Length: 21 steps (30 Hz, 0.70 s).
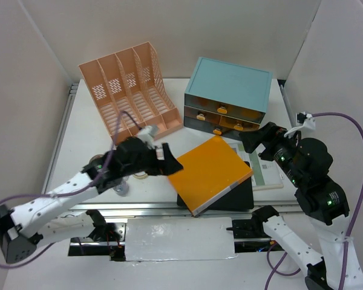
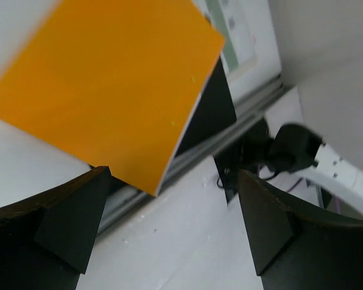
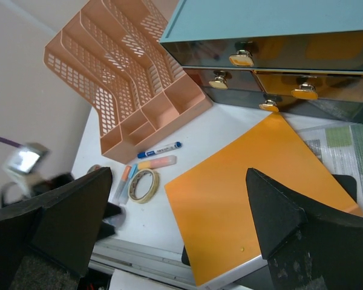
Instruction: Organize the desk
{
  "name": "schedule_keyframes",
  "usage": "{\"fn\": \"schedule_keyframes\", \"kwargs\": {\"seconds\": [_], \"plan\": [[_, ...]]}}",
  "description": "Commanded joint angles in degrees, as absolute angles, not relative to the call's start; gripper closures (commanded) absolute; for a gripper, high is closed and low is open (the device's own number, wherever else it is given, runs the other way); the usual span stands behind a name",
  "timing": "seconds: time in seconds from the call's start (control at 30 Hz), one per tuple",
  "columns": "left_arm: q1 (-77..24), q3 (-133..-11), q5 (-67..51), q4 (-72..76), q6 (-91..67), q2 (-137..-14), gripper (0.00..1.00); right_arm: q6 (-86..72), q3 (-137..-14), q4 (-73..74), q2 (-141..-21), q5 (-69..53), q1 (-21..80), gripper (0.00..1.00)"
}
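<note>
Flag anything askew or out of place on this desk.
The orange book lies crooked atop a black pad near the front rail. Pens and a tape roll sit loose before the organizer.

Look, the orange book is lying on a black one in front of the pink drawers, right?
Almost. The orange book does lie on a black one, but the drawers behind it are teal, not pink. The top view shows it; the pink thing is the slotted organizer.
</note>
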State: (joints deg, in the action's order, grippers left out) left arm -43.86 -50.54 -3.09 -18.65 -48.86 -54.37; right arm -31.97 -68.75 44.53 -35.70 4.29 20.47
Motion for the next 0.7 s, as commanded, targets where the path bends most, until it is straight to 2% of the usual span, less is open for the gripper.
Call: {"fn": "schedule_keyframes", "kwargs": {"seconds": [0.0, 0.23, 0.4, 0.67], "plan": [[-52.98, -50.11, 2.55, -12.22, -59.13, -61.42, 0.0, -32.69, -68.47, 41.66, -35.68, 3.87, 20.39, 0.0], [-53.44, -41.05, 0.53, -4.83, -69.51, -62.58, 0.01, -32.61, -67.23, 41.83, -34.37, 3.61, 20.39, 0.0], [-56.07, -33.86, 4.48, -1.69, -76.54, -61.61, 0.0, -32.7, -66.54, 41.14, -34.19, 2.03, 20.39, 0.0], [-56.16, -30.15, 9.66, 6.4, -70.68, -67.23, 0.01, -33.22, -62.84, 38.67, -33.57, -1.13, 20.39, 0.0]]}}
